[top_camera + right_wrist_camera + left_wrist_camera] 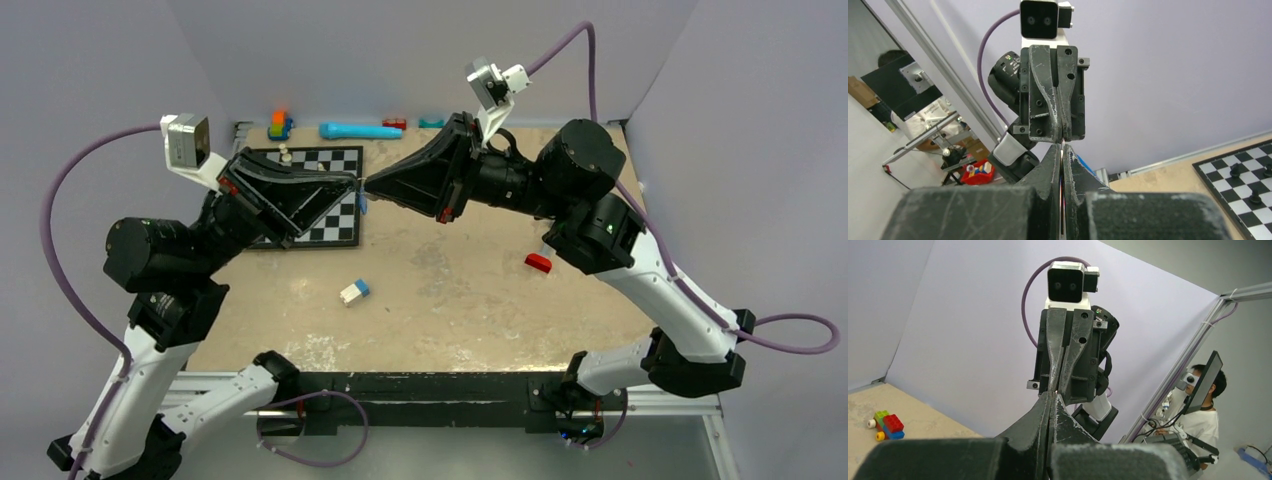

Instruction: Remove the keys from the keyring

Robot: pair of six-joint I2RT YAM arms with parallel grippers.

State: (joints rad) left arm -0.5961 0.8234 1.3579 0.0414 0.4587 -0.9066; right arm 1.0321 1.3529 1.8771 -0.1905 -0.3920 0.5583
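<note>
Top cam: bright, even, diffuse light from above. Shadows on the table (pixel 470 300) are faint and soft-edged, close under the arms. Black arm housings go near solid black, little surface detail. Img slightly soft; I can't resolve the small items at the far edge.

Left wrist cam: left gripper (pixel 1051 401) body along btm edge is blurred, too near the lens. Right gripper (pixel 1057 388) mid-frame is sharp, scuffs legible. Bkgd person (pixel 1200 412) is soft.

Right wrist cam: same pattern, own housing at btm blurred, left gripper sharp. Chessboard (pixel 1238 175) acceptably clear. Wall evenly lit.
</note>
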